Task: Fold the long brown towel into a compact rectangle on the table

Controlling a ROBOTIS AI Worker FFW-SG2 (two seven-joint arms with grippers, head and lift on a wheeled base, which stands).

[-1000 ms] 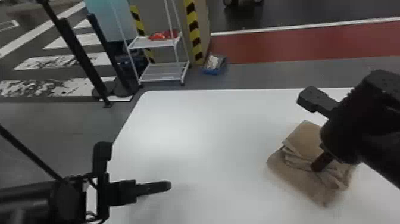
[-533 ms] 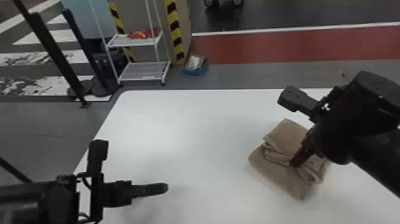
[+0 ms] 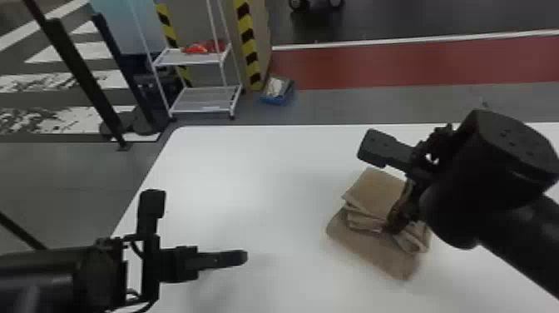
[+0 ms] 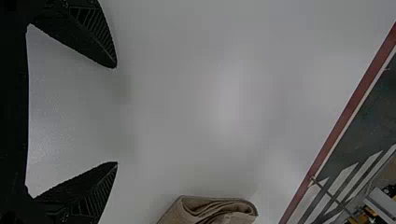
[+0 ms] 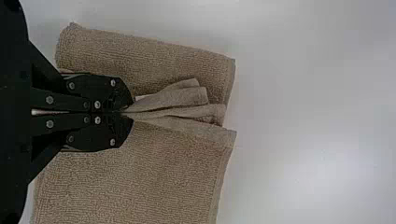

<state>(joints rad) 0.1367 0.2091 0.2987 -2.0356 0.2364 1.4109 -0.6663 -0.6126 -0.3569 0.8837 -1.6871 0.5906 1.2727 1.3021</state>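
Note:
The brown towel [image 3: 374, 189] lies bunched and partly folded on the right half of the table, its layers pinched up along the middle. My right gripper [image 3: 391, 227] is over it; in the right wrist view that gripper [image 5: 128, 113] is shut on gathered towel layers [image 5: 187, 105], with flat cloth on both sides. Off to the towel's left, above the bare tabletop, is my left gripper [image 3: 245, 258]. The left wrist view has the left gripper [image 4: 116, 115] open with nothing between its fingers, and a folded end of the towel [image 4: 210, 210] farther off.
The white table [image 3: 233, 166] spreads around the towel and under the left gripper. Past its far edge stand a white wire shelf [image 3: 204, 100] with red items, striped posts and a blue box [image 3: 276, 93] on the floor.
The head view has shifted, so the table and towel show a little farther left than a second ago. The right gripper stays at the towel's middle, and the left gripper has moved right, toward the towel.

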